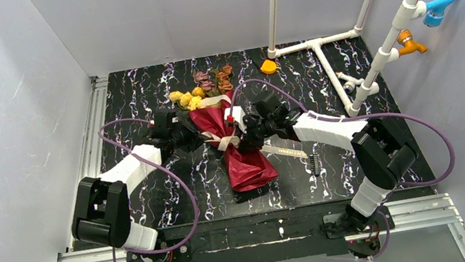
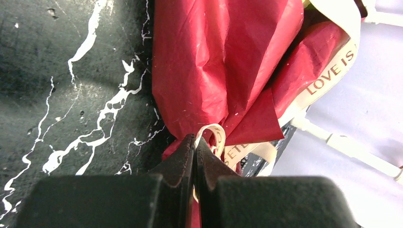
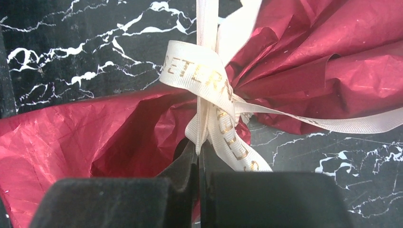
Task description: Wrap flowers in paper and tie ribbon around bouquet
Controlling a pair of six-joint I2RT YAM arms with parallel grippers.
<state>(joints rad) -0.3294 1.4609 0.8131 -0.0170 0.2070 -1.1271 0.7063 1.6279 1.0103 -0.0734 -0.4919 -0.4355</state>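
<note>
Where the top view looks down on the black, white-veined bench (image 1: 141, 96), the bouquet (image 1: 241, 154), a bundle of crinkled red paper (image 1: 249, 169), lies at its middle, pointing away from the arms. The flowers (image 1: 200, 93), yellow and dusty pink-brown blooms, stick out of its far end. A cream fabric ribbon (image 1: 226, 142) crosses the bundle's waist, and the left gripper (image 1: 197, 136) and right gripper (image 1: 244, 136) meet it from either side. A small orange cap (image 1: 268, 66) sits well apart near the far edge.

From the left wrist, the left gripper's jaws are pressed together on a small loop of the ribbon, just beside the paper's edge.

From the right wrist, the right gripper's jaws are closed on a ribbon strand just below where the gold-lettered strips cross over the gathered paper
</note>
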